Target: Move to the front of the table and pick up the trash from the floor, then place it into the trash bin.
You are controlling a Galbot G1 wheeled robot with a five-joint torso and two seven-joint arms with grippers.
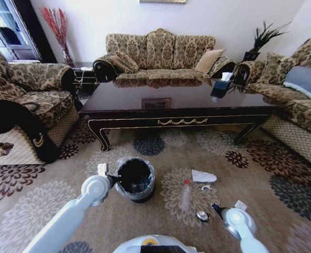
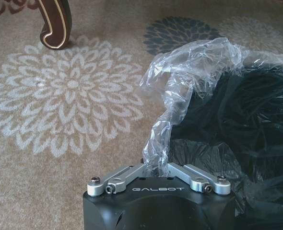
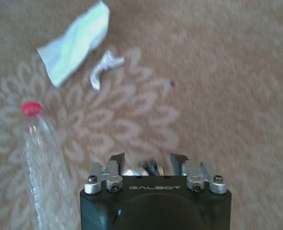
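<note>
While the table (image 1: 182,108) stands across the room ahead at twelve o'clock, the trash bin (image 1: 136,179) sits on the floor (image 1: 50,205) just in front of the robot, near eleven o'clock. The left gripper (image 2: 156,168) is at the bin's rim, its fingers drawn together and pinching a fold of the translucent bag liner (image 2: 189,72). At about one o'clock lies the trash: a clear bottle (image 1: 186,194) with a red cap, lying on a floral medallion, a crumpled white paper (image 1: 203,176) beyond it, and a small pale scrap (image 1: 206,187) between them. The right gripper (image 3: 149,163) hangs low over the carpet just beside the bottle, its fingers spread apart with something small and dark blurred between them. A small round shiny object (image 1: 202,215) lies on the carpet close to that gripper.
</note>
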